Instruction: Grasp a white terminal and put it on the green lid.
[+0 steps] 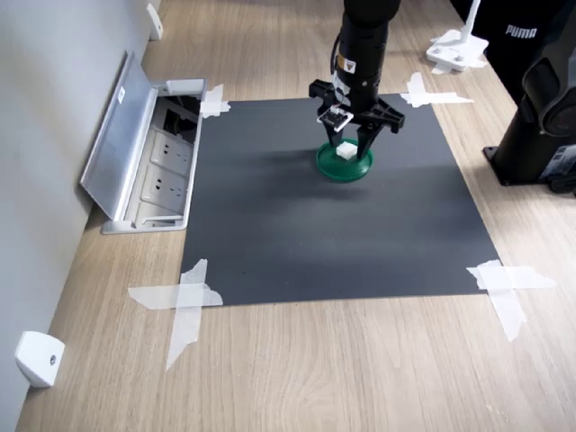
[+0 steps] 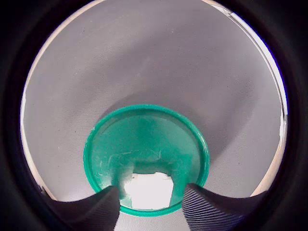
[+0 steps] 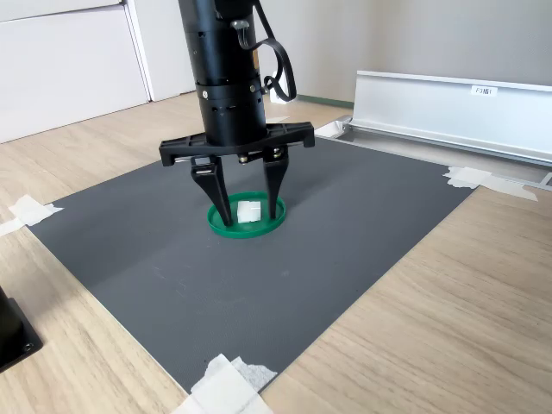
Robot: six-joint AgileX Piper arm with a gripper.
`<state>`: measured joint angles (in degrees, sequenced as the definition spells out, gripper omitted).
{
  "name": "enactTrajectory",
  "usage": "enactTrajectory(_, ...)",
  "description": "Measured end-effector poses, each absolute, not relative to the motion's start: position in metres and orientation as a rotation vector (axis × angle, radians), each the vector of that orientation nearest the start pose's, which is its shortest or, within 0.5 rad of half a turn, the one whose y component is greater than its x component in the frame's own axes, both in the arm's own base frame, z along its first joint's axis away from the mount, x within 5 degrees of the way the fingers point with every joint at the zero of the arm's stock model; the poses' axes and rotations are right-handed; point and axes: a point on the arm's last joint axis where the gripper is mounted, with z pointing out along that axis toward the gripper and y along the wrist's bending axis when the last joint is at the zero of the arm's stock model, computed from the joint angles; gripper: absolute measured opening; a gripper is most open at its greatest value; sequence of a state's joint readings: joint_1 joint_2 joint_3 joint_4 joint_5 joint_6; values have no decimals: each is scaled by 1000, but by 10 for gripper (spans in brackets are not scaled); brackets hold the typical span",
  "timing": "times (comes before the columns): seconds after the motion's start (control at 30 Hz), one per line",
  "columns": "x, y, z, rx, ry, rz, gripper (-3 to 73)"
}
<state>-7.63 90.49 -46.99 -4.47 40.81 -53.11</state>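
The white terminal (image 3: 249, 211) is seen lying on the green lid (image 3: 269, 223), inside its raised rim, and the lid rests on the dark mat (image 3: 345, 224) near the middle. In the wrist view the terminal (image 2: 150, 190) sits close to the lid's edge (image 2: 96, 144), not in the centre. The gripper (image 3: 247, 209) is held open around it: in the second exterior view one finger (image 3: 221, 197) is placed on each side of the block, and a gap can be seen between each finger and the block, so nothing is clamped.

The placing is judged to be nearly done, and the risks come from the retreat. If the arm is lifted with any sideways drift, the block could be brushed by a finger and pushed over the low rim onto the mat, because it lies so near the edge. If a fingertip is touching the lid, which cannot be told for sure from these pictures, the light lid could be dragged or tipped. If the fingers are brought together again by mistake, the terminal would be picked up once more.

The arm (image 1: 360, 45) is held almost vertical above the lid, with the wrist pointed straight down and the fingers spread to both sides, their tips low at the lid
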Motion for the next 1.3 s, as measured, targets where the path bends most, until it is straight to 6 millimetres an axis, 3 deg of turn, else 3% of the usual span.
enactTrajectory(0.13,263,-39,200,-1172,2678,-250,599)
enactTrajectory(0.23,273,-38,234,-1080,2598,-291,583)
enactTrajectory(0.33,284,-37,275,-948,2523,-300,515)
enactTrajectory(0.47,291,-33,328,-723,2422,-259,295)
enactTrajectory(0.57,283,-30,351,-577,2369,-212,90)
enactTrajectory(0.67,271,-26,360,-433,2345,-166,16)
enactTrajectory(0.9,216,-12,370,-162,2096,-143,-5)
enactTrajectory(1.07,168,-20,349,-16,1965,-159,-5)
enactTrajectory(1.3,108,-14,313,25,1881,-155,-5)
